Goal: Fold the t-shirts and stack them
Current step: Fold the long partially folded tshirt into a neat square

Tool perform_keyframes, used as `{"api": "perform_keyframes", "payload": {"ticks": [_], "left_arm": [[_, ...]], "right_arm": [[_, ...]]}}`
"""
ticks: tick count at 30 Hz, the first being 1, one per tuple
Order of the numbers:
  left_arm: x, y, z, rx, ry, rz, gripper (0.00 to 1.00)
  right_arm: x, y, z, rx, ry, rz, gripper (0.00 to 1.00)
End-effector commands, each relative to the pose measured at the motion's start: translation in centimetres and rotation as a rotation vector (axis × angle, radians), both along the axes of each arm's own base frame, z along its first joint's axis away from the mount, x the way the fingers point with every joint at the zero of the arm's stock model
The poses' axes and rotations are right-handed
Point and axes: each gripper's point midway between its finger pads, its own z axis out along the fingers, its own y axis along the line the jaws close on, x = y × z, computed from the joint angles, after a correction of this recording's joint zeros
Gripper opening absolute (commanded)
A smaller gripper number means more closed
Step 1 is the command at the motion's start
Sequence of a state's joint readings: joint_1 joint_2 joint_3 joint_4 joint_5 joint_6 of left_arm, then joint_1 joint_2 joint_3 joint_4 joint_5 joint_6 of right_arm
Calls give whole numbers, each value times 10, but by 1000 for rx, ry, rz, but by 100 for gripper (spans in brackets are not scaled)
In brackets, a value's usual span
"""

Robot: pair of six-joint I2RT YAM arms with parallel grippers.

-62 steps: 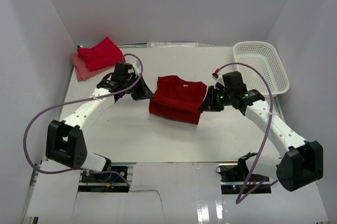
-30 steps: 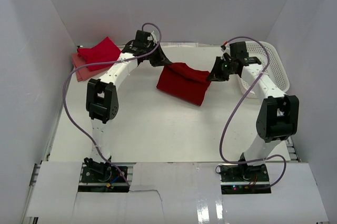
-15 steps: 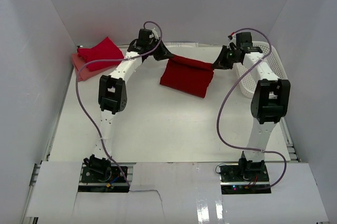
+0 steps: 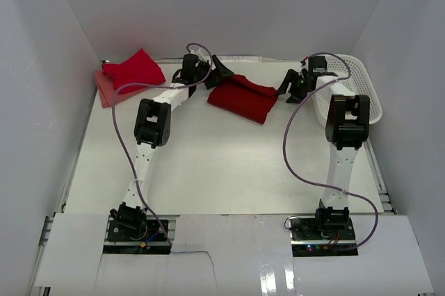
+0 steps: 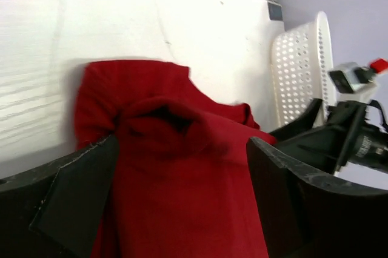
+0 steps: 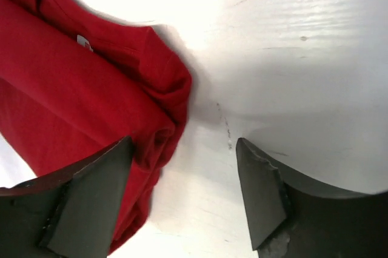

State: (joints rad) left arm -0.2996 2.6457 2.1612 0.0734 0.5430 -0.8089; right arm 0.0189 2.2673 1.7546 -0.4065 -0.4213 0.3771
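A: Overhead view first. Where do we log the shirt?
B: The folded red t-shirt (image 4: 242, 99) lies on the table (image 4: 208, 171), upper middle of the frame. Its long axis runs left to right, dipping slightly to the right. The left gripper (image 4: 221, 72) sits at its upper-left corner and the right gripper (image 4: 285, 89) just beside its right end.
A: And the stack?
B: The stack (image 4: 128, 72) of red and pink cloth is in the upper left, well apart from the shirt. We judge the left arm nearer to it. The basket (image 4: 351, 87) crowds the right arm, the rear wall is close above, and bare table fills the lower half.
A: Left wrist view.
B: The left fingers (image 5: 79, 191) stand wide apart at the bottom corners, with red cloth filling the gap and not pinched. The basket and the other gripper show at the right edge.
A: Right wrist view.
B: The right fingers (image 6: 91, 197) are parted too. The shirt's folded edge takes the left half and reaches just into the gap; bare tabletop is on the right. Nothing is gripped.
A: The coming move?
B: We reckon a carry leftward toward the stack, or one more fold. The open room is toward the lower frame, with little on the right.
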Motion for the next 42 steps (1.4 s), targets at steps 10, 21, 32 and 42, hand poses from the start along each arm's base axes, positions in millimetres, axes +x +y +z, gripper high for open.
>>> {"api": "perform_keyframes", "payload": {"ticks": [10,21,32,42], "left_arm": [[-18,54,107,129,-216,150,98],[-55,70,46,258,-78,143,98],[-40,78,-13,409,43,123,98],[-41,49,-47,336,121,-50,98]], "right_arm": [[-5,23,83,-72,-235,94,81],[-12,76,44,-45,-113,196,81],[-14,86,36,-65,-79,207,76],[-20,85,64,-61,-144,204,78]]}}
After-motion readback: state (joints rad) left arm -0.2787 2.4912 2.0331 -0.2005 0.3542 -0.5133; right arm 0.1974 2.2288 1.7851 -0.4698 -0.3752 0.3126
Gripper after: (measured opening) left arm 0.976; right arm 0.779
